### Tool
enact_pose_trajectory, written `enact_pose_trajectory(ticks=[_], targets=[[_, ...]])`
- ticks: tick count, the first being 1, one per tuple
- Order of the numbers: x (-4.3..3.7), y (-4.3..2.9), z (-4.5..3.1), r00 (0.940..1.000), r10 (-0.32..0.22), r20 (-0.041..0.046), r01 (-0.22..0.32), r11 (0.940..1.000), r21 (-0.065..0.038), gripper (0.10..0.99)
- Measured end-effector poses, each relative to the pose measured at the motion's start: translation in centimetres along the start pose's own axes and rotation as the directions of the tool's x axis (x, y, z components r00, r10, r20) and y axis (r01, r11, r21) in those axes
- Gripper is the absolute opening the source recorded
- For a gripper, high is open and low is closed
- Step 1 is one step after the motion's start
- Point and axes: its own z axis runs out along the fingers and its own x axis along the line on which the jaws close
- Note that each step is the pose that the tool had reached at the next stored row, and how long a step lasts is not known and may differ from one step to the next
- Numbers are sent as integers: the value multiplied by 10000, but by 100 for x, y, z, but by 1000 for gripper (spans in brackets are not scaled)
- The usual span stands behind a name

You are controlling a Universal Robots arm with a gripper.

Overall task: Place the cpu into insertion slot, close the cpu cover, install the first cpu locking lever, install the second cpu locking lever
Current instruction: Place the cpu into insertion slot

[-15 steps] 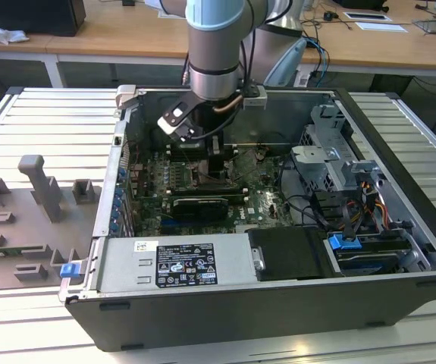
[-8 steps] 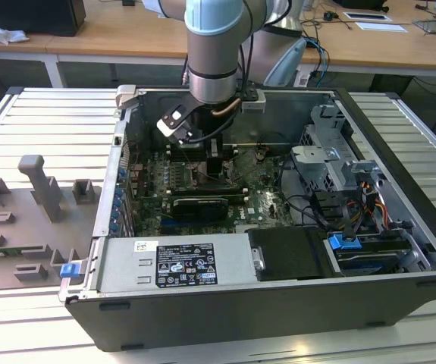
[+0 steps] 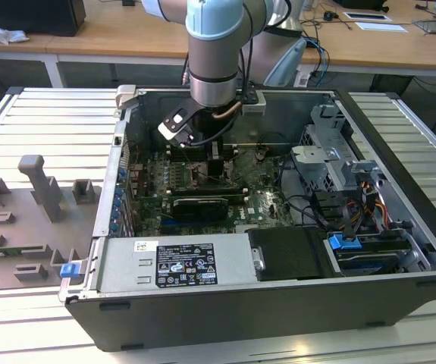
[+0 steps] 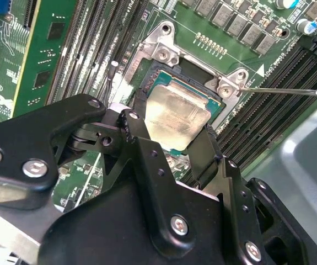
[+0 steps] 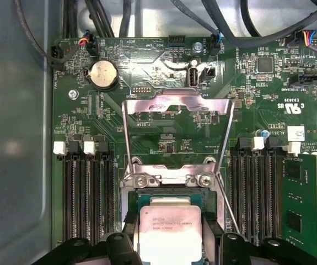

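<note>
The cpu (image 5: 169, 232) is held flat with its pale silver face up, its edges lined up with the insertion slot (image 4: 188, 70), and is clamped between the two black fingers of the gripper (image 4: 173, 118). Being square, it has no long axis. It is seen in or just above the slot; whether it is fully seated cannot be told. The cpu cover (image 5: 177, 103), a thin silver frame, is swung open, back from the slot. A thin wire lever (image 4: 285, 90) is seen beside the slot. The slot is set in a green motherboard (image 5: 147, 61) between rows of long black memory slots (image 5: 86, 193). The board is housed in an opened dark computer case (image 3: 399, 152), laid on a ribbed metal table (image 3: 43, 121); wooden desks (image 3: 127, 34) are seen beyond.
</note>
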Motion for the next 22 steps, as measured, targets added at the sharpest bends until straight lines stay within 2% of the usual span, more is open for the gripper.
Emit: enact_pose_trajectory(ticks=[8, 22], targets=[[-1, -2, 31, 10000, 33, 8, -33, 10000, 4, 545], [-16, -2, 27, 10000, 40, 8, -40, 10000, 2, 545]])
